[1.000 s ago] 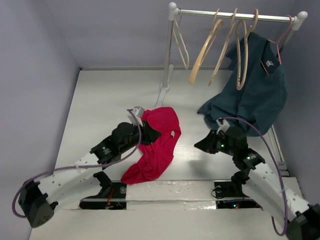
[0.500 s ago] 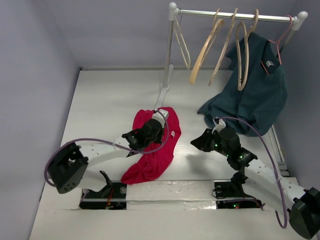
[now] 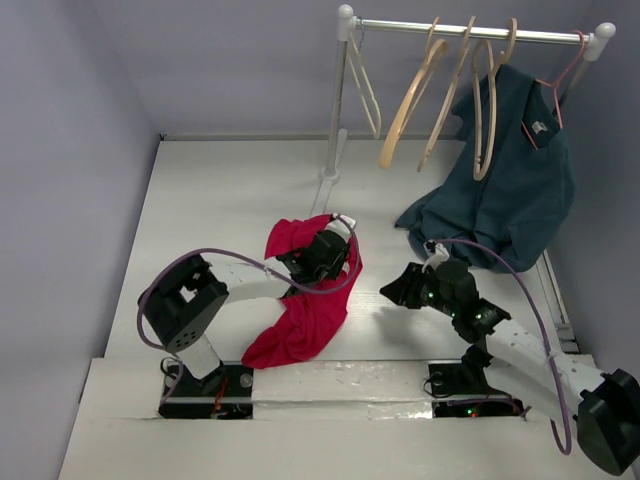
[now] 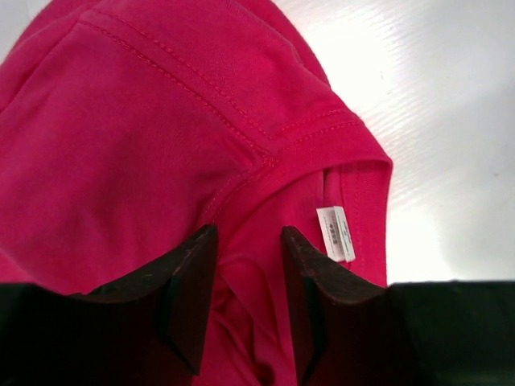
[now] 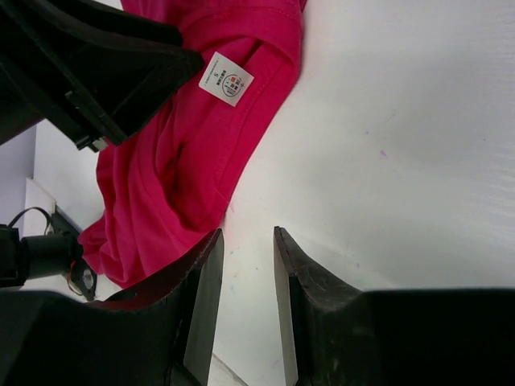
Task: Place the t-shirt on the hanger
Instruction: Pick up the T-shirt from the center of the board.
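- On the table (image 3: 220,200), in front of my left arm's base, lies the t-shirt (image 3: 300,320): crimson red, soft, bunched into a long crumpled heap rather than spread flat.
- Seams with double stitching run across the cloth, and a small white label (image 5: 226,79) sits inside the neckband.
- From above, its long axis runs diagonally, from the near-left corner by my left base up toward the far right; the neck end with the label is the farther end, and the label faces my right arm.
- My left hand (image 4: 248,237) is over the neck end, fingers parted, with red cloth showing in the gap and nothing pinched.
- My right hand (image 5: 246,237) is just beside the shirt's right edge, over bare table, fingers parted and empty.
- The hanger (image 3: 408,115), tan wood, hangs on the rail (image 3: 470,32) near its middle, well apart from the shirt.
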Robot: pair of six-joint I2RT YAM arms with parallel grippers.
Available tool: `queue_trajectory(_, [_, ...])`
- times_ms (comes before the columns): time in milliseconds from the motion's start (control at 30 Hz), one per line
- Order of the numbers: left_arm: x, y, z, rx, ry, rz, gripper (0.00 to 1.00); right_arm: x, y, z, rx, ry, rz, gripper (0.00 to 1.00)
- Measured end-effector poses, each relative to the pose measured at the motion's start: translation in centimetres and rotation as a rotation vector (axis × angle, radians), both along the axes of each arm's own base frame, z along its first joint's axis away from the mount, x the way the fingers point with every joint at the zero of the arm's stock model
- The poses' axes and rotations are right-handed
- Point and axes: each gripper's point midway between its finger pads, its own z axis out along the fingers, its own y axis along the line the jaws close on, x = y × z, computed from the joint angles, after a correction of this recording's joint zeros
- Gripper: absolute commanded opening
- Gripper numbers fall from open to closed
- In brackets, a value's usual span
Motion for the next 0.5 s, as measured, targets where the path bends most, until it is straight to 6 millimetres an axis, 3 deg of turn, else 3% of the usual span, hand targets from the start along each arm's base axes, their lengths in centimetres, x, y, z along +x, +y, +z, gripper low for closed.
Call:
queue_trajectory(300, [1.0,-0.1,-2.5,0.071,0.013,0.022,0.44,-0.2,0.4,-0.8,-0.007,0.025,0.025,0.4])
queue_trajectory(500, [1.5,-0.2,-2.4,0.074,-0.001,0.042,0.4,-0.3,1.0,-1.1,-0.009,0.03,0.046,0.4])
